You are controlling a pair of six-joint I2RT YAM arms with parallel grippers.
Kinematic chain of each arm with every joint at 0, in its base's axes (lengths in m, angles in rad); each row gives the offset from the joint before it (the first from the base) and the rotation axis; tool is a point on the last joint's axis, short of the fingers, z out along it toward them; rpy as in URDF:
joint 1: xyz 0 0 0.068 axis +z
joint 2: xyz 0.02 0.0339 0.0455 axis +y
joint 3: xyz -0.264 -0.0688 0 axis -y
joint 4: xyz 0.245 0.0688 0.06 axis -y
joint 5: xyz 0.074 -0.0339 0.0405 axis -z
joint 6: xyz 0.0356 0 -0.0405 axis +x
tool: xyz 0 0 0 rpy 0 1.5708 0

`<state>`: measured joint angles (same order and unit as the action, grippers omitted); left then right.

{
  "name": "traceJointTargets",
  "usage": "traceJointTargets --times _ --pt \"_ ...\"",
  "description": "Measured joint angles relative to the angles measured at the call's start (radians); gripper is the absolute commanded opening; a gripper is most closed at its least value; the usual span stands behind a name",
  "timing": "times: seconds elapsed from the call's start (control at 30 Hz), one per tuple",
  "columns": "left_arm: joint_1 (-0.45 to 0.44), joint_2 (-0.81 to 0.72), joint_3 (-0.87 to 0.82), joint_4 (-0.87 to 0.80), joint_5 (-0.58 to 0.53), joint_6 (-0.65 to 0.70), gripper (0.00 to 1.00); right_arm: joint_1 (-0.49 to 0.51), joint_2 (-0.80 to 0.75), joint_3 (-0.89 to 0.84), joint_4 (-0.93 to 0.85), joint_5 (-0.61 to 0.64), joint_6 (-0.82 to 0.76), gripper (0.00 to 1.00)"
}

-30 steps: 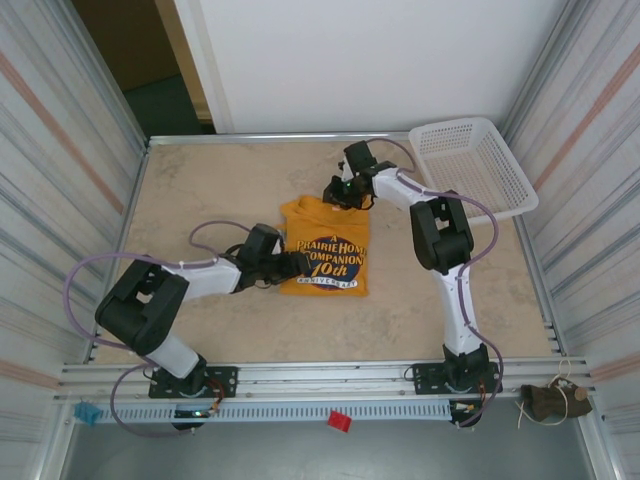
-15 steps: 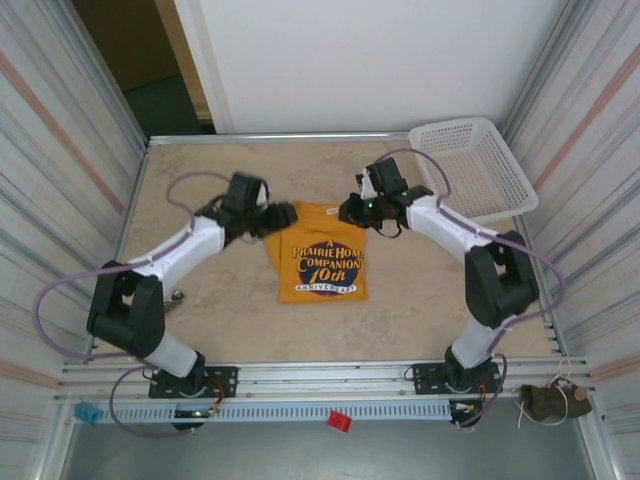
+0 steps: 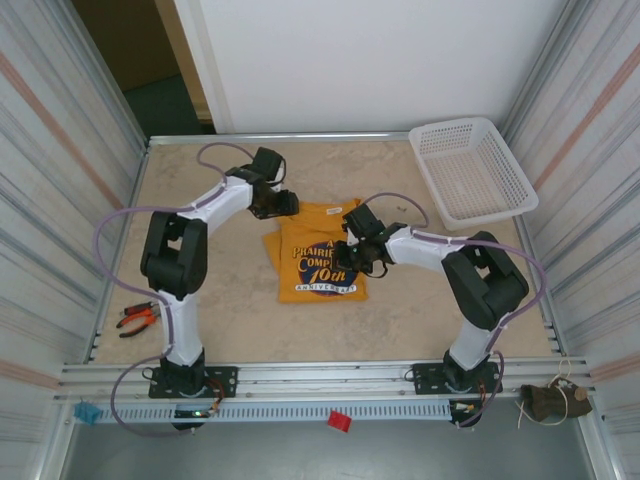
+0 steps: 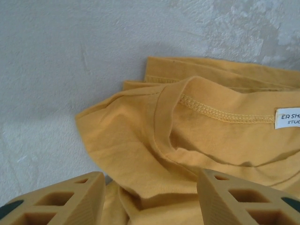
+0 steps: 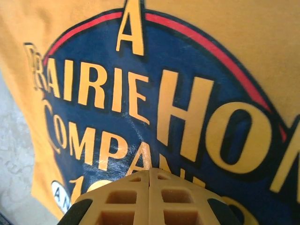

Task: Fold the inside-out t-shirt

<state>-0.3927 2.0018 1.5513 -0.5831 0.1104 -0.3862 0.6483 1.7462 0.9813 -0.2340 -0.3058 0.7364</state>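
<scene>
The left gripper [image 4: 150,202] has its jaws well apart, its two tan fingers [image 4: 61,199] standing on either side of the rumpled shoulder cloth with nothing pinched between them. Just beyond them in the left wrist view lie the ribbed collar [image 4: 164,117] of the t-shirt [image 4: 140,140] and a small white neck label [image 4: 287,117], with several folded edges stacked at the far side. From above, this gripper [image 3: 283,203] sits at the far left corner of the shirt, its arm reaching in from the left.

The right gripper [image 5: 149,197] has its fingers pressed flat together with no cloth seen between them, and it hangs low over the dark blue print [image 5: 154,108] with its yellow lettering and red arc. In the top view it [image 3: 350,250] is over the right part of that print, its arm bent in from the right.

The t-shirt [image 3: 318,272] lies in the middle of the table [image 3: 230,320], folded into a rough rectangle with the printed side up; its far edge is bunched.

A white plastic basket [image 3: 470,180] stands at the far right corner, well apart from the shirt. Red-handled pliers [image 3: 138,318] lie near the left edge of the table.
</scene>
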Motion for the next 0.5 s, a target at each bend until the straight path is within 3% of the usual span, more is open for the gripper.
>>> traceJointTargets --times 0.5 --pt "-0.020 0.098 0.079 -0.001 -0.053 0.043 0.49 0.000 0.031 -0.009 0.028 -0.001 0.041 0.03"
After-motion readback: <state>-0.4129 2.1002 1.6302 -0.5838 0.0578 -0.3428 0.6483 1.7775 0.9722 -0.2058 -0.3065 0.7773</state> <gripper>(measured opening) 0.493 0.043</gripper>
